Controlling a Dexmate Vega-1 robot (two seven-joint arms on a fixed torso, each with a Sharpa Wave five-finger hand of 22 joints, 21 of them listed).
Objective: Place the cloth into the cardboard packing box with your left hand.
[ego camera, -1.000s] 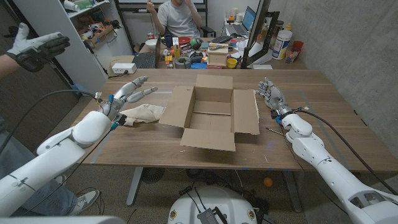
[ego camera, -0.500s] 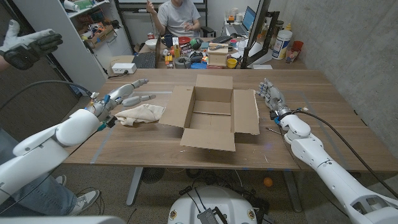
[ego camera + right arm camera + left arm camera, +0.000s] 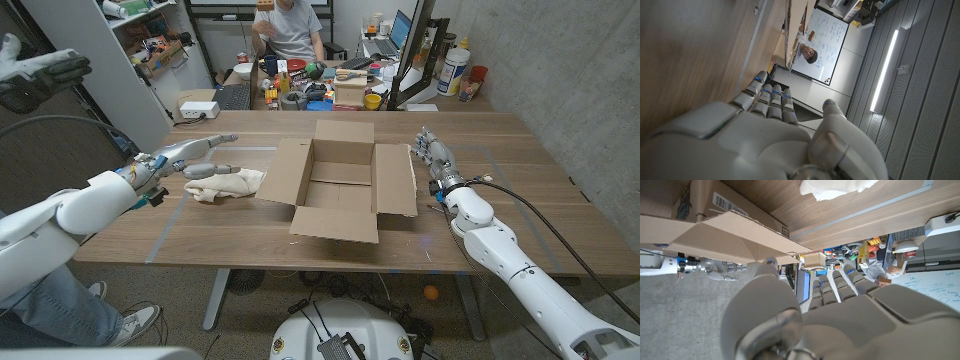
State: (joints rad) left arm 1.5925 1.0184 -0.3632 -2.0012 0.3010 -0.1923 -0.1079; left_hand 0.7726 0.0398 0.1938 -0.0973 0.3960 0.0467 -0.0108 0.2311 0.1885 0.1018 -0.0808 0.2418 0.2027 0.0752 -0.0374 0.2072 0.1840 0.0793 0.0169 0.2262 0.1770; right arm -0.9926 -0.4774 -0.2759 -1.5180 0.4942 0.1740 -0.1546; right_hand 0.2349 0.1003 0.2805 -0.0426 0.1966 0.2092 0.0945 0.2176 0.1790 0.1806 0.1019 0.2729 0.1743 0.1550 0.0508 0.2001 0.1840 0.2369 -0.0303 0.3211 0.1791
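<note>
Cardboard box (image 3: pixel 345 190), flaps open, barcode label (image 3: pixel 723 202) on its side, text unreadable; cloth (image 3: pixel 226 183) at its 9 o'clock on table (image 3: pixel 240 235). Left robot hand (image 3: pixel 190 155) spread, empty, beside cloth. Right robot hand (image 3: pixel 434 155) empty, fingers extended together.

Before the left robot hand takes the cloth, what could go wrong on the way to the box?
The left robot hand is open above the cloth, which lies bunched, so it may catch only a fold. The cardboard packing box has its left flap spread toward the cloth; a low carry could snag it or push the box.
</note>
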